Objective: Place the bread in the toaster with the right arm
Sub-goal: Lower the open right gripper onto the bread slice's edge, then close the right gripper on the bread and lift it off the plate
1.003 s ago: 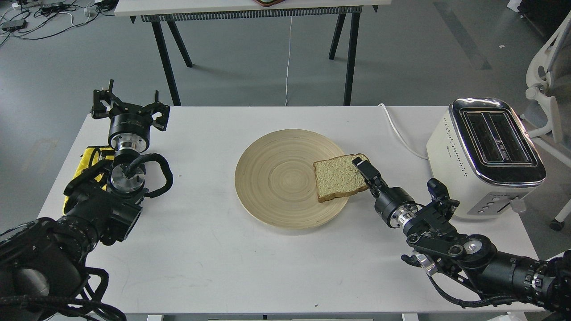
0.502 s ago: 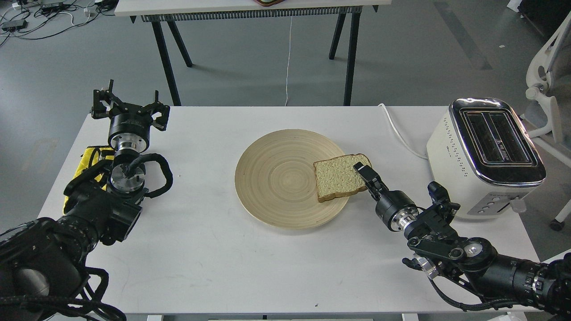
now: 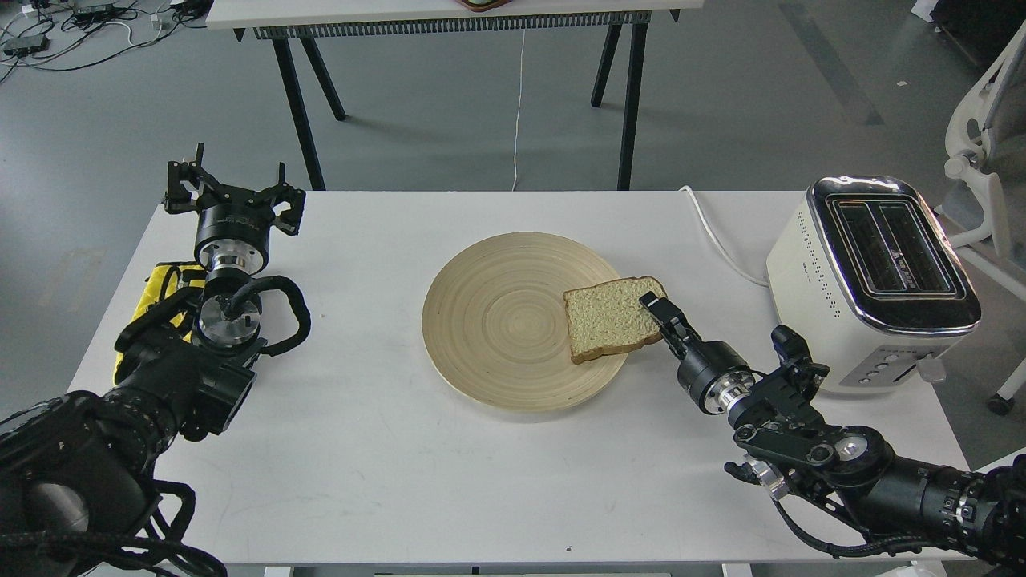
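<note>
The bread (image 3: 609, 317) lies flat on the right side of a round wooden plate (image 3: 497, 320), its right edge overhanging the rim. My right gripper (image 3: 656, 311) comes in from the lower right and touches the bread's right edge. Only one dark finger (image 3: 651, 304) shows, on top of the crust, so I cannot tell whether the jaws are shut on it. The cream-white toaster (image 3: 874, 280), with both slots empty, stands at the table's right edge. My left gripper (image 3: 231, 191) is open and empty at the far left, well away from the bread.
The toaster's white cord (image 3: 717, 240) runs across the table between plate and toaster. A yellow item (image 3: 156, 290) lies under my left arm. A second table (image 3: 449, 16) stands behind, and a white chair (image 3: 982, 144) is at the right.
My right gripper has barely moved at the bread's right edge, but its jaws have come closer together. The bread, plate and left arm have not moved.
</note>
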`<action>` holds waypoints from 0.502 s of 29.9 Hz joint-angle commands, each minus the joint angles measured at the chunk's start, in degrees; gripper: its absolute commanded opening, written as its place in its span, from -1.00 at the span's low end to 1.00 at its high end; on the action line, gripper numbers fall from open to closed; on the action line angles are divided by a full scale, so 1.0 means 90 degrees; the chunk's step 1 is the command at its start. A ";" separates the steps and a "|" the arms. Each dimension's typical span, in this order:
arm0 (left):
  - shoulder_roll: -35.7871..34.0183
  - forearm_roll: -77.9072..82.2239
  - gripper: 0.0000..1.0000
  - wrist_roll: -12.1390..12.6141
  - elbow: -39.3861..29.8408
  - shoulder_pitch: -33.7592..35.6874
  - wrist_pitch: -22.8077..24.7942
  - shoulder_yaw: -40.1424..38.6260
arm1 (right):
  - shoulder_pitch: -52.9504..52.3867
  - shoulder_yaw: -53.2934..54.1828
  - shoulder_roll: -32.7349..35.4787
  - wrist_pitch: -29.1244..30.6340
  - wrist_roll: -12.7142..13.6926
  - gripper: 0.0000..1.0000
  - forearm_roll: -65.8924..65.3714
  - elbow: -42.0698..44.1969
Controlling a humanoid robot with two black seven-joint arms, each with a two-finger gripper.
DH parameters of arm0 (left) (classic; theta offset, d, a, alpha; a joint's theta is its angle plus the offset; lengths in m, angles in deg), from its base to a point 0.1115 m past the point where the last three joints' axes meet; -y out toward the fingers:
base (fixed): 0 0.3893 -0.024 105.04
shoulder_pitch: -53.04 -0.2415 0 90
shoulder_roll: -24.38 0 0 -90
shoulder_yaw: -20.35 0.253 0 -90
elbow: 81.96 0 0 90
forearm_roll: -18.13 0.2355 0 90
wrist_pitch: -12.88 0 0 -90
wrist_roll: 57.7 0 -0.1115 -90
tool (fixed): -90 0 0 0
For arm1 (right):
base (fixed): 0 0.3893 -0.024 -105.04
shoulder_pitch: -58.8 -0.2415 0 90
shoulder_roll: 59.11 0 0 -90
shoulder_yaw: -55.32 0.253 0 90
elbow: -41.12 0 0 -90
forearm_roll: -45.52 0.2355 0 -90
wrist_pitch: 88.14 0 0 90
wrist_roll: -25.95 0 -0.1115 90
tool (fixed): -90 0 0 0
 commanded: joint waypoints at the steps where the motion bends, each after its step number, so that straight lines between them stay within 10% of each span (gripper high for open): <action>1: -0.0005 0.0000 1.00 0.0001 0.0002 0.0001 0.0000 -0.0004 | 0.0000 -0.0003 0.0000 0.0010 0.0000 -0.45 0.0000 0.0002; 15: 0.0004 0.0000 1.00 0.0001 0.0002 0.0001 0.0000 -0.0004 | -0.0029 0.0026 0.0039 0.0010 0.0000 -0.69 0.0010 -0.0076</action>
